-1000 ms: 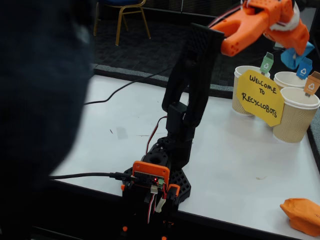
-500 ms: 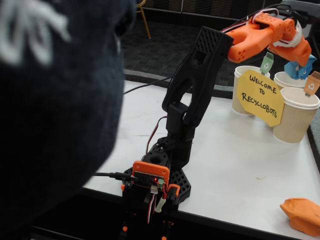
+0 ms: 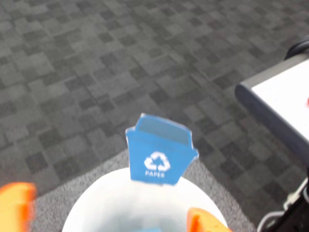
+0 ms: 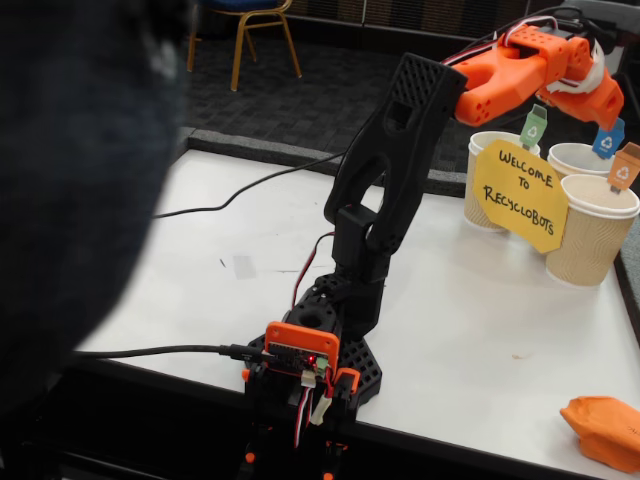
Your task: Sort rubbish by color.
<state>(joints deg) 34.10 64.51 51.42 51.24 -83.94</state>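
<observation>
Orange and black, our arm reaches toward the surface's [image 4: 250, 240] far right corner, its tool [image 4: 598, 100] poised above the middle paper cup [image 4: 578, 158], the one flagged in blue [image 3: 160, 155]. In the wrist view we look straight into that cup [image 3: 111, 208] between two blurred orange fingertips [image 3: 203, 223]; they stand apart, and we see nothing held between them. The orange wad [image 4: 605, 430] lies at the near right corner. Beside the cups stands the yellow sign [image 4: 520, 192].

The blue wad that the tool [image 4: 606, 112] held over the middle cup [image 4: 578, 160] is gone from its fingers.
</observation>
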